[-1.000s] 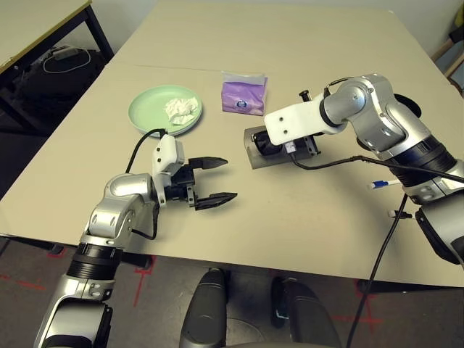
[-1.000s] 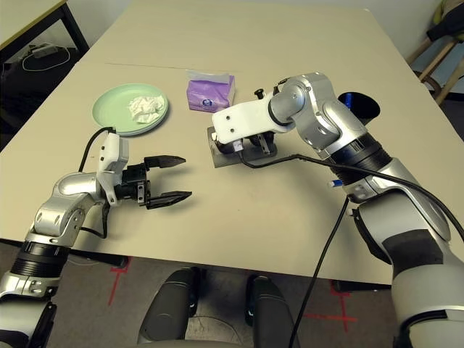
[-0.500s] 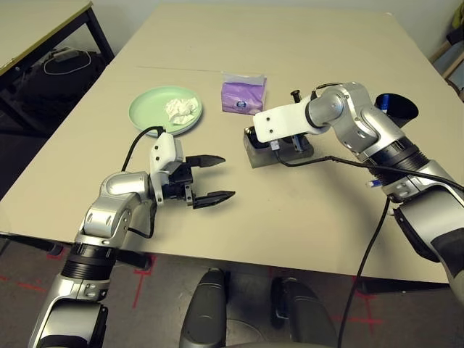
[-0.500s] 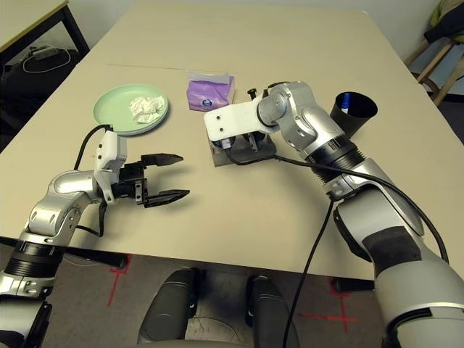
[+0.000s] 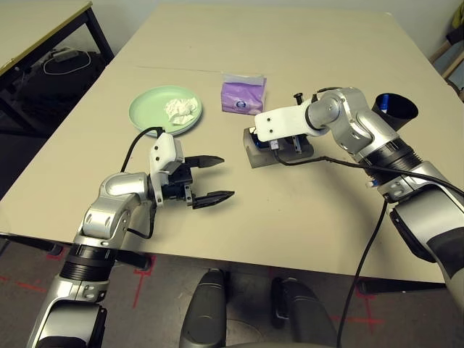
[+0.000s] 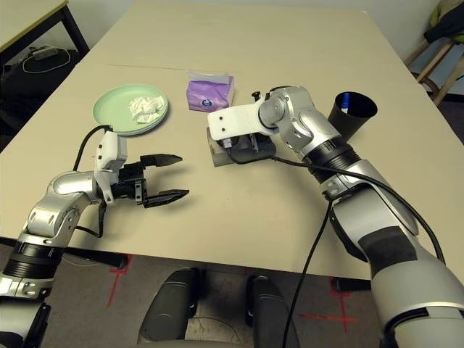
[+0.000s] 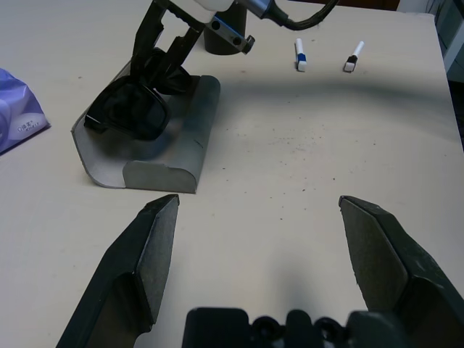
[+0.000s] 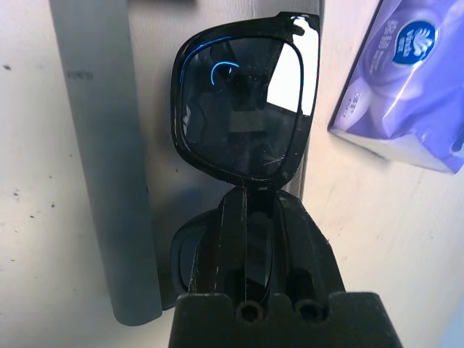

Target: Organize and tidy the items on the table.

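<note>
An open grey glasses case (image 5: pixel 255 155) lies mid-table with the black sunglasses (image 8: pixel 243 116) inside it. My right gripper (image 8: pixel 250 197) is shut on the sunglasses' bridge, reaching down into the case (image 7: pixel 185 123). The purple tissue packet (image 5: pixel 243 96) sits just behind the case. To the left, a pale green plate (image 5: pixel 148 112) carries crumpled white tissue (image 5: pixel 181 109). A black cup (image 6: pixel 353 110) stands to the right, beyond my right forearm. Two white pens (image 7: pixel 299 54), one blue-capped and one black-capped, lie near it. My left gripper (image 5: pixel 214 177) hovers open, near and to the left of the case, holding nothing.
A smaller beige table with black legs (image 5: pixel 36 29) stands at the far left, with a dark bag (image 5: pixel 54 69) on the floor beside it. The table's front edge (image 5: pixel 239 264) runs just below my left gripper. A black cable (image 5: pixel 326 161) trails from my right wrist.
My right arm swung its elbow in, uncovering the black cup, and the gripper shifted slightly left over the case with the sunglasses. The left arm stayed put.
</note>
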